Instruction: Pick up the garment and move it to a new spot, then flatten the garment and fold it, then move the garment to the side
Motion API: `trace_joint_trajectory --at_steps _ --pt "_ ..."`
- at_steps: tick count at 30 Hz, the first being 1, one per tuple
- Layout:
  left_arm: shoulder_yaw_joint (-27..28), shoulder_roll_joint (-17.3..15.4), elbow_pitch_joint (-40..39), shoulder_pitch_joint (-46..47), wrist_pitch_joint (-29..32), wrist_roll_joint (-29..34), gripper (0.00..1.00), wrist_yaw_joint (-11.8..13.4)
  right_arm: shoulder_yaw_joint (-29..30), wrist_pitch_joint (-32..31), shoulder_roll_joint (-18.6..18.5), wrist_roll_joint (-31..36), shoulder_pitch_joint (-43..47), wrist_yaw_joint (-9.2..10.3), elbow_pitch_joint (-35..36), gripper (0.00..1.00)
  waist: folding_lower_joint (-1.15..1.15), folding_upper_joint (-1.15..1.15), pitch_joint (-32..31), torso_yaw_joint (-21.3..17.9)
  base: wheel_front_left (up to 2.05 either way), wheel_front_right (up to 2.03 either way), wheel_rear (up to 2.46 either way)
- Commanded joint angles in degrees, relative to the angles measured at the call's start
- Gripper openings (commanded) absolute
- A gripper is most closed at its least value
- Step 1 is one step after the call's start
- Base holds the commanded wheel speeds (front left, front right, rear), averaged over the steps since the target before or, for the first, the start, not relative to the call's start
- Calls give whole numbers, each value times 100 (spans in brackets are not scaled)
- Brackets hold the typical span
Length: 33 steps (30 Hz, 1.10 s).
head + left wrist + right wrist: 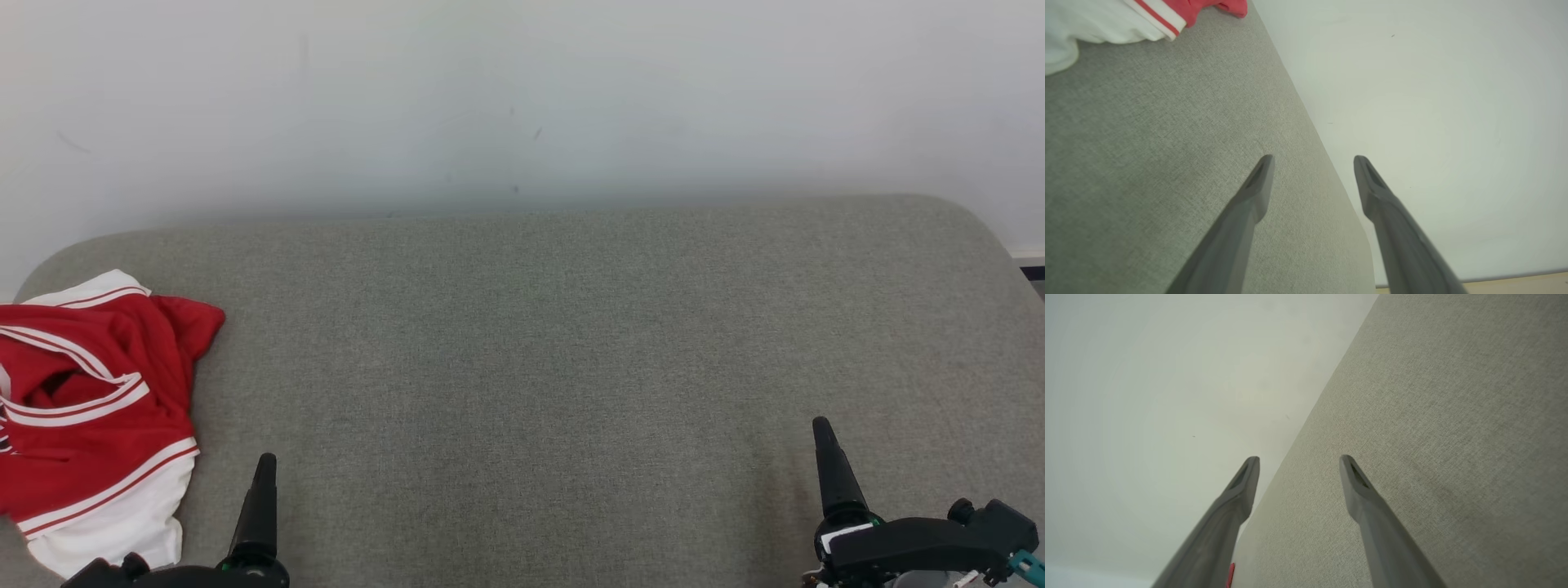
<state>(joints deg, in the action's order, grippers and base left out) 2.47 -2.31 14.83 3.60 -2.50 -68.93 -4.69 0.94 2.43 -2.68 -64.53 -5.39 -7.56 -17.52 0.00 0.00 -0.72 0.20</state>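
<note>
The garment [90, 408] is a red top with white bands and red stripes, lying crumpled at the left end of the grey upholstered surface [531, 367]. Its white hem and a red corner reach into the left wrist view's top left, garment [1106, 24]. My left gripper [263, 490] rises at the lower left, just right of the garment's white hem and apart from it; in its wrist view the left gripper [1314, 161] is open and empty. At the lower right, far from the cloth, my right gripper [824, 457] also stands open with nothing in it, right gripper [1299, 461].
A pale wall [522, 98] runs along the far edge of the grey surface. The surface has rounded corners at the far left and far right. A strip of light floor [1494, 283] appears below the wall in the left wrist view.
</note>
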Motion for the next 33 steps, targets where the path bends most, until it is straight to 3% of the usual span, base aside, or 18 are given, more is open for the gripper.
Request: trace_joint_trajectory --at_steps 1,13,24,33 --pt "-36 -32 -118 67 -55 278 100 24 -45 62 -17 283 -130 4 46 100 0 0 -4 1 0 0 0" --pt "-251 -40 -210 30 -286 1620 100 138 -178 292 -19 1745 -188 5 -111 100 0 0 -3 7 0 0 0" --pt "-411 -46 -203 26 -479 2811 100 254 -258 486 -21 2591 -219 7 -241 100 0 0 -2 19 0 0 0" --pt "-453 -50 -214 0 -600 3442 100 318 -332 606 -22 3156 -255 8 -393 100 0 0 -18 18 0 0 0"
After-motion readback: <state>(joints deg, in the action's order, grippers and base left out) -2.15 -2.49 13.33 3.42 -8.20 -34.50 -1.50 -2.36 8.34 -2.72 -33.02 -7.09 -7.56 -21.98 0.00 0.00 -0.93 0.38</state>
